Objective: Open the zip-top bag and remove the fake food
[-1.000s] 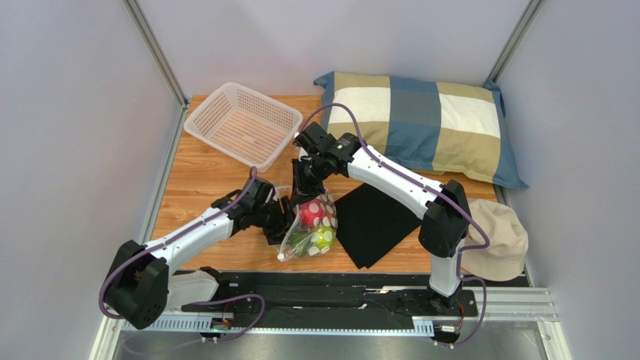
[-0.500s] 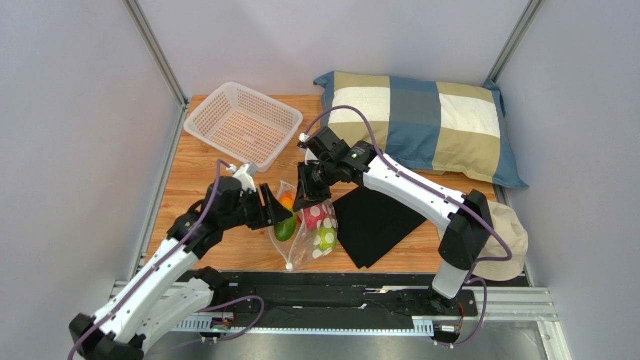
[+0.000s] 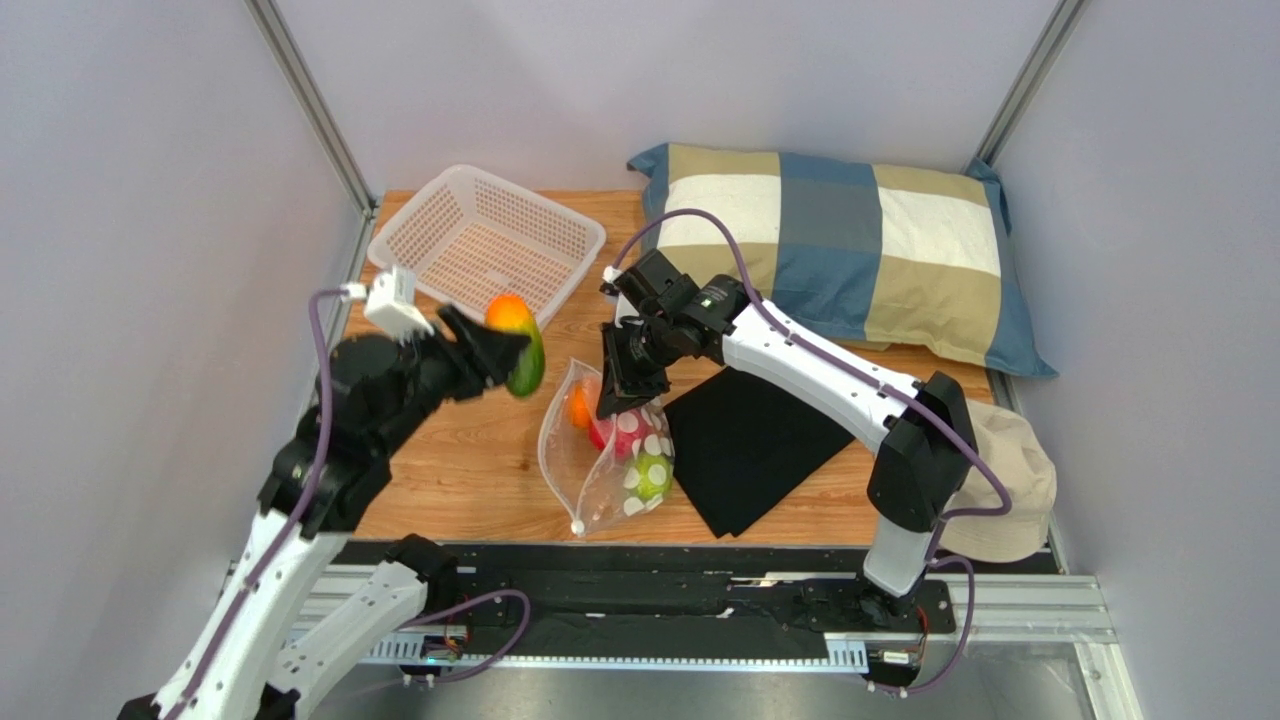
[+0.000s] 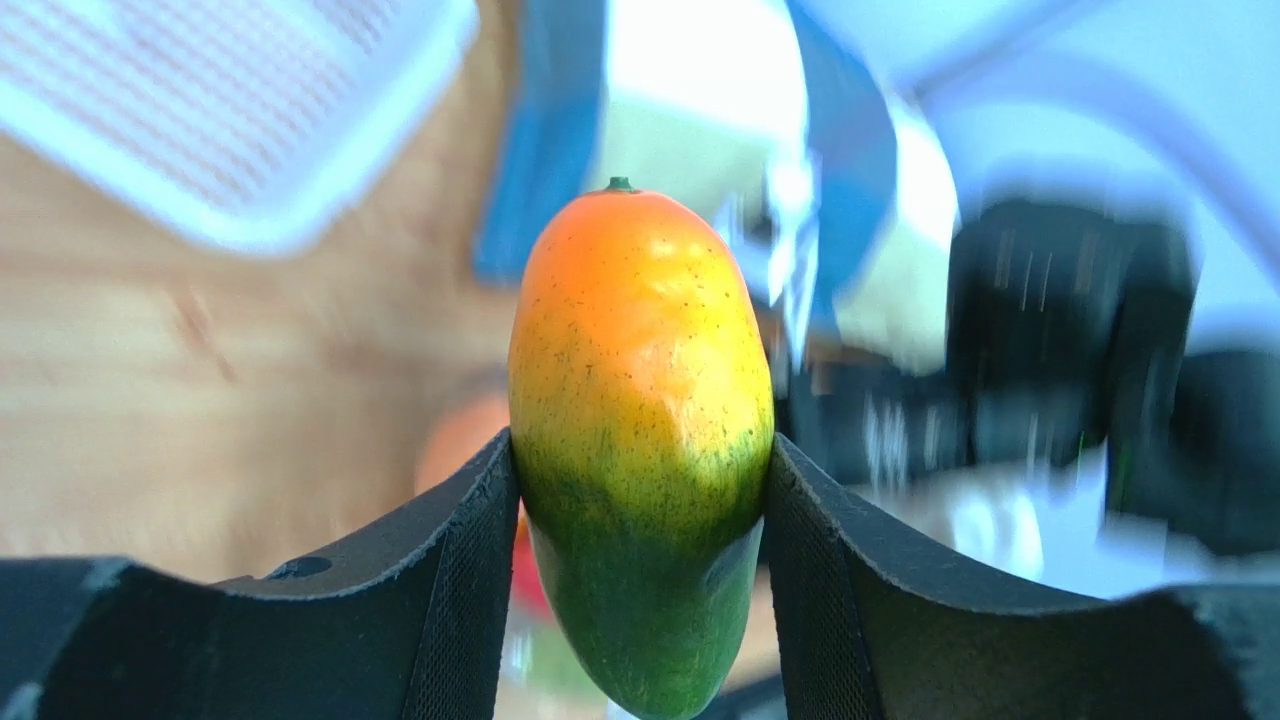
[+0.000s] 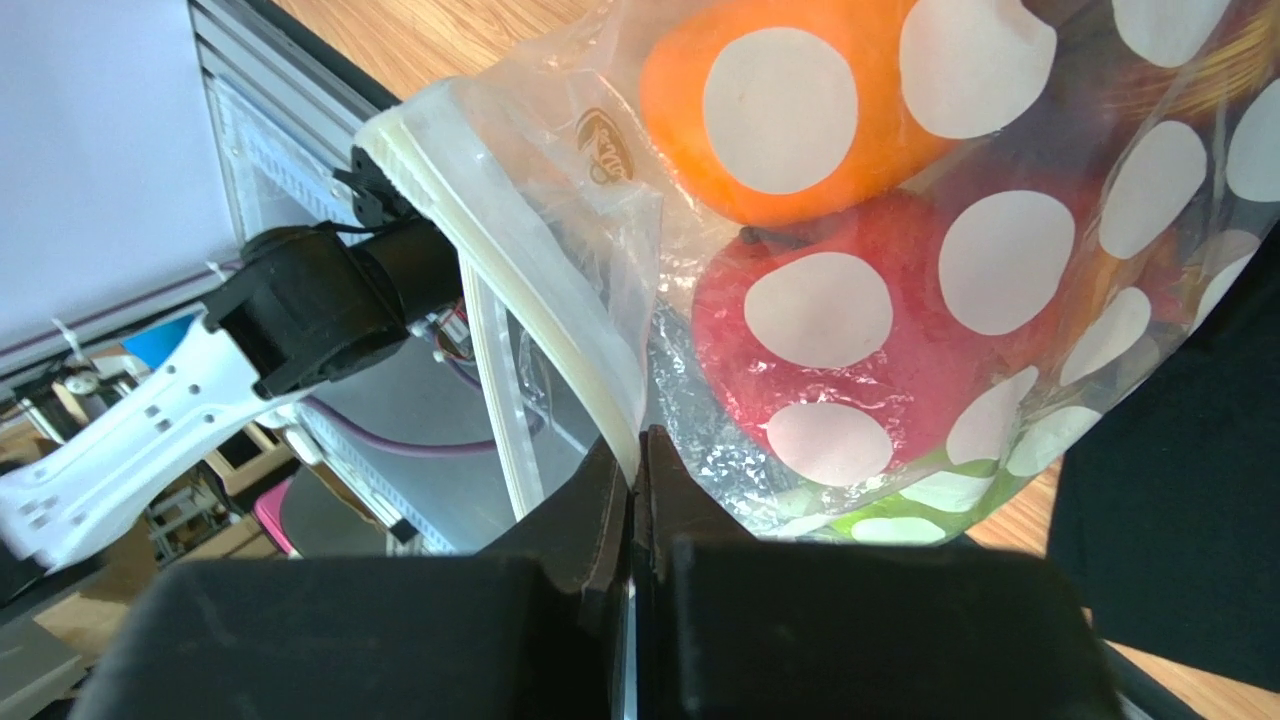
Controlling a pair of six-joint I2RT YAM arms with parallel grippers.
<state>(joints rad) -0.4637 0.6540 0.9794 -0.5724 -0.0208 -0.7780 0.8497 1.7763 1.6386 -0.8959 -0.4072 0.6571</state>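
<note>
- Underneath, the wooden bench (image 3: 436, 465) shows a warm, streaked grain.
- The pillow (image 3: 842, 248) at the far right is soft fabric in blue, cream and tan checks.
- The white basket (image 3: 481, 240) is rigid plastic lattice, rectangular with rounded corners.
- A flat black cloth (image 3: 751, 435) lies just right of the bag.
- The zip-top bag (image 3: 601, 480) lies mid-bench: clear, crinkly film with white polka dots and a thick pale zip rim.
- The right gripper (image 5: 639, 465) is closed tight on that rim, holding the mouth open.
- Fake food inside it is glossy: an orange fruit (image 5: 796, 105), a red one (image 5: 887, 330) and a green one (image 3: 649, 477).
- The mango (image 4: 642, 420) is smooth, oval, orange fading to green, speckled, and clamped upright in the left gripper (image 3: 489, 353).
- Half a second ago the left gripper held the mango low at the bag's mouth; now it is raised near the basket's near corner, clear of the bag.
</note>
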